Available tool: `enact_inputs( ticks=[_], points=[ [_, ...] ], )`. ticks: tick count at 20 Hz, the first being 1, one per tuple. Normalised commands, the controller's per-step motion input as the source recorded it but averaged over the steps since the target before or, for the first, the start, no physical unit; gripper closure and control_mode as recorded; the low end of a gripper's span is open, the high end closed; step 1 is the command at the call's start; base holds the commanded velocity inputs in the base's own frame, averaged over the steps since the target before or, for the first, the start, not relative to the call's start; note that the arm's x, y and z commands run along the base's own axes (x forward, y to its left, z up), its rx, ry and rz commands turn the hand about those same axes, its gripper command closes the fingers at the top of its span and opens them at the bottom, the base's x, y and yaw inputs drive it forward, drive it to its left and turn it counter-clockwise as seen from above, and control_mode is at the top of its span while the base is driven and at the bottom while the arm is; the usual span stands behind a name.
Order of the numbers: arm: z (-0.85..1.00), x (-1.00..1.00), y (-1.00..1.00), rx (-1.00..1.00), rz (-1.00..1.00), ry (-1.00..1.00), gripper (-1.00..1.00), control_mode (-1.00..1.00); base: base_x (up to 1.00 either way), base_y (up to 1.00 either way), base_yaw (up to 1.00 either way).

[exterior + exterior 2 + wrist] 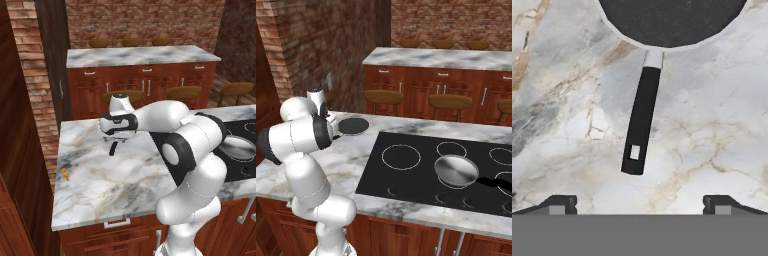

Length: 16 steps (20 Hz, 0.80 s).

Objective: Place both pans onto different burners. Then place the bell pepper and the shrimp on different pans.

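Room: brick walls (150, 22) at the back, red-brown wood cabinets (145, 82), a far marble counter (446, 59) with round wooden stools (384, 96) lined up in front of it.
Worktop: grey-white marble (110, 175) with tan veins, carrying the action; a black glass cooktop (421, 175) is set into it, off to the arm's right.
Gripper: and there it is, hanging over the marble (640, 202), fingers (559, 204) spread wide apart and nothing between them. In the left base view the hand (114, 148) points down at the worktop, well above the surface.
Black pan: sits on the marble right ahead of the gripper, dark round bowl (672, 20) at the top of the hand view, its long black handle (641, 125) running back toward the gripper and ending short of the fingertips, lined up about midway between them. From the right base view the pan (354, 125) lies flat just beyond the arm's wrist, off the cooktop.
Steel pan: shiny silver-grey (456, 170), resting on the cooktop well to the right of the gripper, over the front middle burner ring; whether it is centred on a ring I cannot tell.
Shrimp: tiny orange piece (65, 173) near the worktop's left edge, on the gripper's left and closer to the base, apart from both pans.
Burners: thin white circles of different sizes; the large one nearest the gripper has nothing on it.
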Motion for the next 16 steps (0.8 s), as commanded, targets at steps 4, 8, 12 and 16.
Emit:
enact_inputs(
  ticks=[4, 8, 12, 16],
  points=[
    [-0.23, 0.44, 0.03, 0.0, 0.0, 0.0, -1.0, -1.0, 0.0, 0.0, 0.0],
    [-0.21, 0.38, 0.1, 0.0, 0.0, 0.0, -1.0, -1.0, 0.0, 0.0, 0.0],
    [-0.22, 0.21, 0.03, 0.0, 0.0, 0.0, -1.0, -1.0, 0.0, 0.0, 0.0],
    [-0.26, 0.1, 0.0, 0.0, 0.0, 0.0, -1.0, -1.0, 0.0, 0.0, 0.0]
  ],
)
